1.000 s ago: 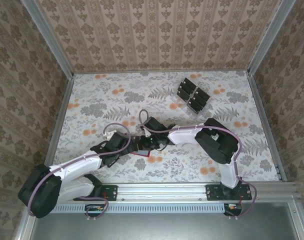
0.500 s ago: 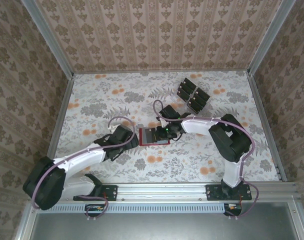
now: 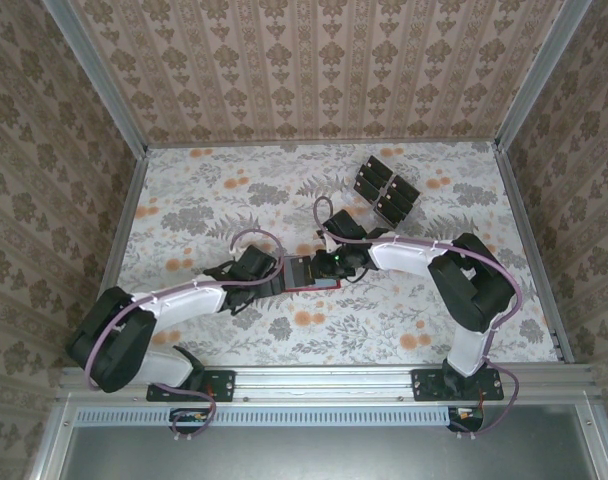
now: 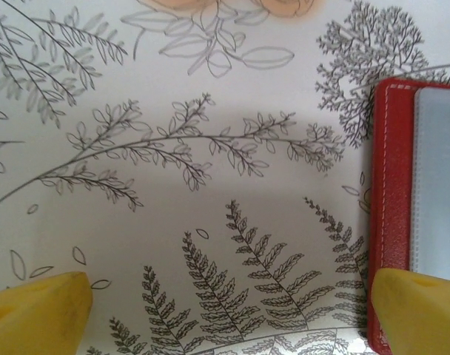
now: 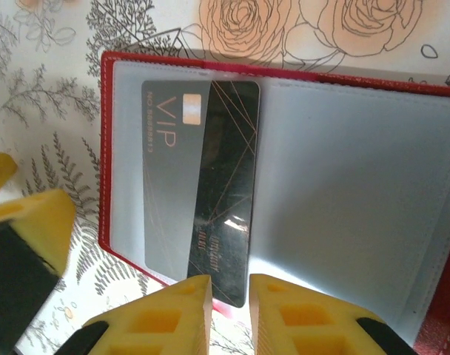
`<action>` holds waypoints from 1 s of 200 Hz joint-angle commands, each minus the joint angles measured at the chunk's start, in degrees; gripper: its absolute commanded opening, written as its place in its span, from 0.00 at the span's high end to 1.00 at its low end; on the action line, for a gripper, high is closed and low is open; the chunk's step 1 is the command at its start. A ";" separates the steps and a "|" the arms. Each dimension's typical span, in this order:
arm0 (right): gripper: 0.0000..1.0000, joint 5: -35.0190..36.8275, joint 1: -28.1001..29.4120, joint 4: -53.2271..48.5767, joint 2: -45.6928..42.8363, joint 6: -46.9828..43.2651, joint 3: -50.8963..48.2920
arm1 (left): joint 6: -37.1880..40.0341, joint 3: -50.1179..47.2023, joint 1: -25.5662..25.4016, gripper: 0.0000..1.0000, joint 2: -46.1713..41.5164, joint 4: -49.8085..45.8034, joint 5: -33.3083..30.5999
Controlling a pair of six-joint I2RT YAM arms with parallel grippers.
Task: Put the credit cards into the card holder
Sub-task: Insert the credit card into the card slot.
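The card holder [image 3: 306, 272] lies open on the counter [image 3: 204, 200], pale inside up. One dark credit card [image 5: 203, 192] sits partly under the clear sleeve of its left pocket, and the right pocket is bare. The right hand [image 5: 230, 296] has a narrow gap with the card's near end at it; I cannot tell whether it pinches. The left hand [image 4: 225, 310] is spread wide, one fingertip [image 4: 417, 310] over the holder's red edge. More credit cards [image 3: 386, 188] stand in a clear stand [image 3: 356, 209] at the far right, well apart. Since half a second ago the holder has stayed put while the left hand has closed in on its left edge. Bare counter lies to the left, far side and near right, bounded by walls [image 3: 314, 70].
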 commanded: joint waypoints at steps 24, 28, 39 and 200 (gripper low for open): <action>0.78 -1.31 0.25 4.16 2.51 3.70 -0.22 | 0.69 0.28 -1.00 0.00 2.55 1.63 -0.17; 0.78 -1.24 0.25 4.19 2.67 3.79 -0.14 | 0.59 0.30 -1.10 0.00 2.81 1.68 -0.19; 0.78 -1.26 0.34 4.41 3.02 3.98 -0.04 | 0.53 0.17 -1.33 0.00 3.24 2.06 -0.16; 0.83 -3.16 4.48 6.66 8.36 7.11 3.70 | -2.12 -1.40 -4.45 0.00 8.38 6.67 0.11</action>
